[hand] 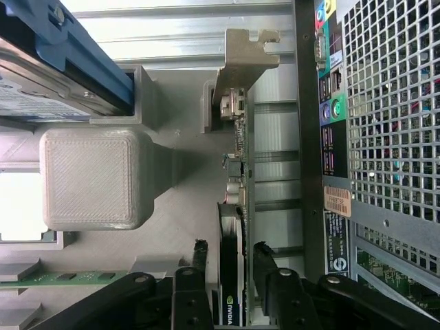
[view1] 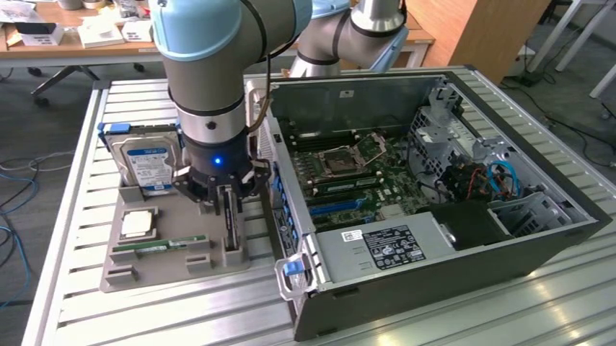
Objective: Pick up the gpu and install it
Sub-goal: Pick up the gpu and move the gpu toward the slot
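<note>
Two black fingers (hand: 199, 258) of the gripper (hand: 229, 251) stand spread wide, one on each side of the gpu (hand: 232, 220), with a thin gap showing between each finger and the card, so nothing is gripped. That dark card stands on its thin edge in a slot of the grey tray (hand: 185, 227), along the tray's side nearest the computer case (hand: 392, 103), and its bent metal bracket (hand: 244, 58) is at the end of the card away from the fingers. From the exterior view, the gripper (view1: 226, 194) hangs straight down from the arm (view1: 207, 65) over that same side of the tray (view1: 144, 270), with its tips lowered around the top edge of the gpu (view1: 229, 227). A silver hard drive (view1: 146, 162) with a blue and white label stands upright at one end of the tray. A green RAM stick (view1: 159, 245) stands on its long edge nearer the tray's other end, and a square processor chip (view1: 138, 223) sits between the two. Just beside the tray, on the exterior view's right, the computer case (view1: 433, 274) lies on its side with the panel off and its green board (view1: 356, 166) exposed. Tray and case both rest on a slatted metal table (view1: 77, 310).
</note>
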Motion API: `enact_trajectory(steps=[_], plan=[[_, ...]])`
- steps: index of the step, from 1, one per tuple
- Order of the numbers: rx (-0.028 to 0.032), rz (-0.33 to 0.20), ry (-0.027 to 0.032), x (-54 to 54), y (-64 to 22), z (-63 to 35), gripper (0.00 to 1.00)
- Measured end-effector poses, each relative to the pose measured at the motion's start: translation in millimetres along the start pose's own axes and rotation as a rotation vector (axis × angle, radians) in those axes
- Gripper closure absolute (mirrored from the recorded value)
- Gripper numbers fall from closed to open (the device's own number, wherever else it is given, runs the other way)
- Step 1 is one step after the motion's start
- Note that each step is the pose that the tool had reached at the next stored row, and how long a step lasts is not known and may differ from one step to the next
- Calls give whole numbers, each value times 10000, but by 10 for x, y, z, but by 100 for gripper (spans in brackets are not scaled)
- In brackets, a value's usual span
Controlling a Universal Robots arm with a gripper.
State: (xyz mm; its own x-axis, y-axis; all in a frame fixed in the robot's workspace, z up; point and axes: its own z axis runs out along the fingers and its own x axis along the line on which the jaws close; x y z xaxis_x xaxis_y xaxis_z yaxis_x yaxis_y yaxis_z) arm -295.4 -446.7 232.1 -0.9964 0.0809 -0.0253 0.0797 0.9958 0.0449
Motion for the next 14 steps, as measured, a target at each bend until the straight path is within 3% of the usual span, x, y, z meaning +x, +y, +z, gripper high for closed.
enact_trajectory(steps=[3,14], plan=[[0,0,0,0,0,0,66],[0,0,0,0,0,0,66]])
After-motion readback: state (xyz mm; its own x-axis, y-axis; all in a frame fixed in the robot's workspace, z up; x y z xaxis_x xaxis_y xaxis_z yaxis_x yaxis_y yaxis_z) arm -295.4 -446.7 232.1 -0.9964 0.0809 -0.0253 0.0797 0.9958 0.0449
